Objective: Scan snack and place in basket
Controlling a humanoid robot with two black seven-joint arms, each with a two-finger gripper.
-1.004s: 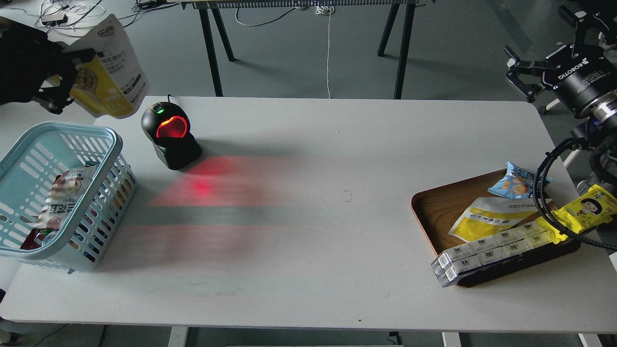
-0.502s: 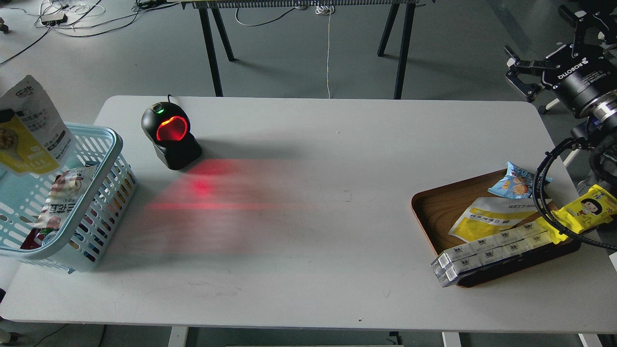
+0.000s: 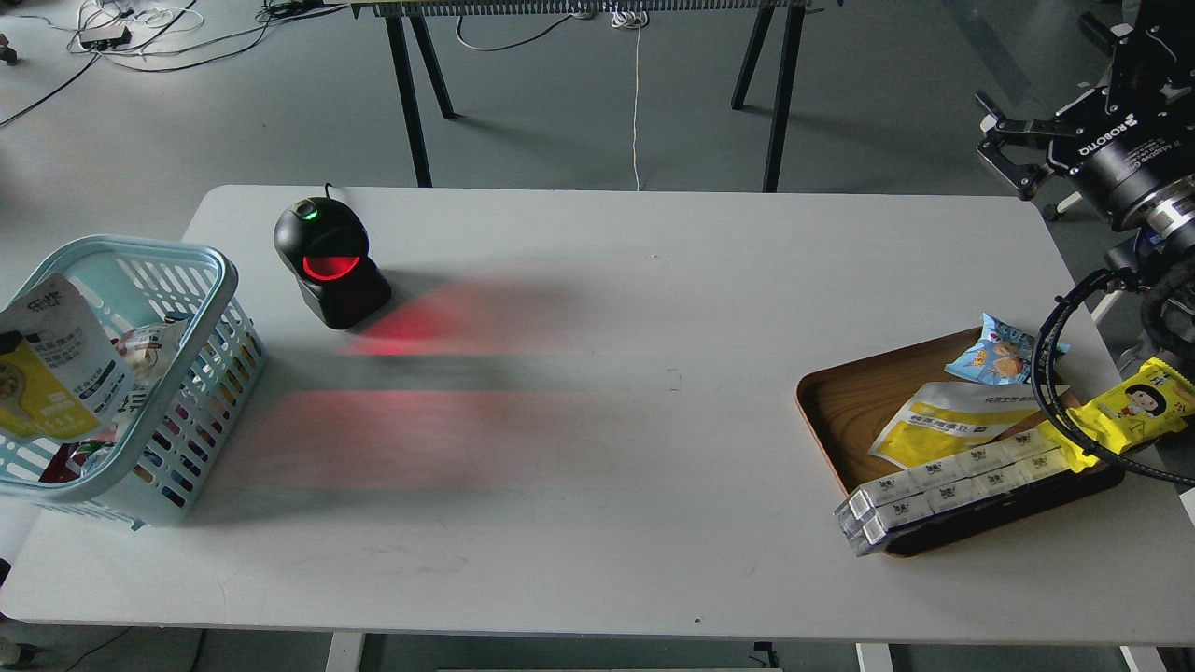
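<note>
While the scanner (image 3: 329,263) is glowing red at ten o'clock on the table (image 3: 597,420), the snack (image 3: 54,371) is being lowered into the basket (image 3: 201,308) at nine o'clock, beside other packets. Placement is judged nearly complete. The left gripper is still gripping the pouch; the gripper is lying outside the view. The right gripper (image 3: 1001,147) is hanging at two o'clock, jaws spread, holding nothing. Next is calling for the pouch's release into the basket.

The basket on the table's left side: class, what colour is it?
Light blue, with slotted sides; the basket shows best in the head view.
</note>
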